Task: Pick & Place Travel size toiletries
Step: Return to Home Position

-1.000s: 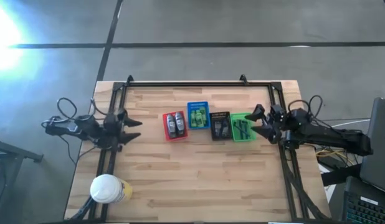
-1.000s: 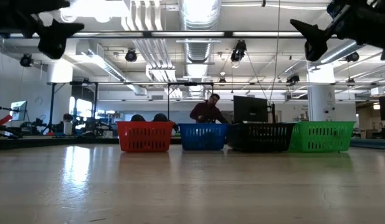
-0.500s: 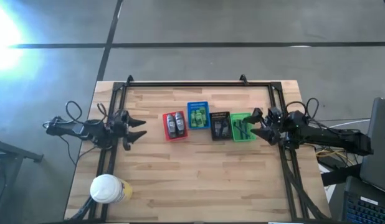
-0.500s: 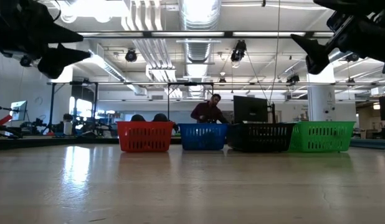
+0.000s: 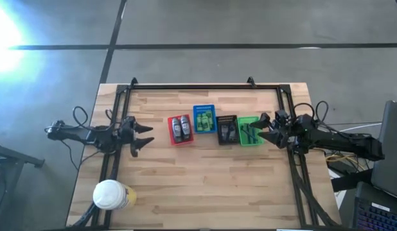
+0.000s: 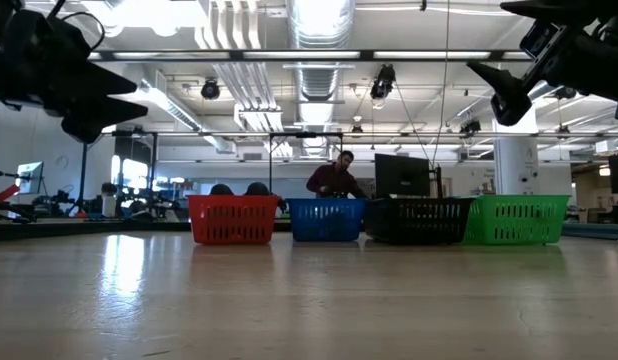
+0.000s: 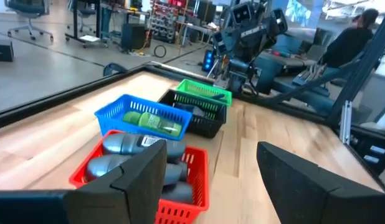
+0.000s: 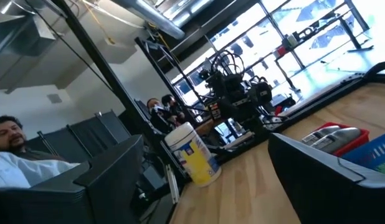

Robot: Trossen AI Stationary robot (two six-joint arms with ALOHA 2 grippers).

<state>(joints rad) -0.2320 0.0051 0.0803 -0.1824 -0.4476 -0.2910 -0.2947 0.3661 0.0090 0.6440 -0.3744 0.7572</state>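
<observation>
Four small baskets stand in a row mid-table. The red basket holds two grey oval mini bottles. Green packets lie in the blue basket. The black basket holds dark items, and thin dark sticks lie in the green basket. My left gripper hovers open, left of the red basket and above the table. Right of the green basket, my right gripper hovers open, high above the table.
A large yellowish container with a white lid stands near the table's front left corner. A black frame rail runs along the far edge and down both sides. Bare wood lies in front of the baskets. A person sits beyond the table.
My left gripper has moved right, toward the red basket, and come lower, staying open. My right gripper has barely shifted, edging slightly toward the green basket. The baskets and their contents have kept still.
</observation>
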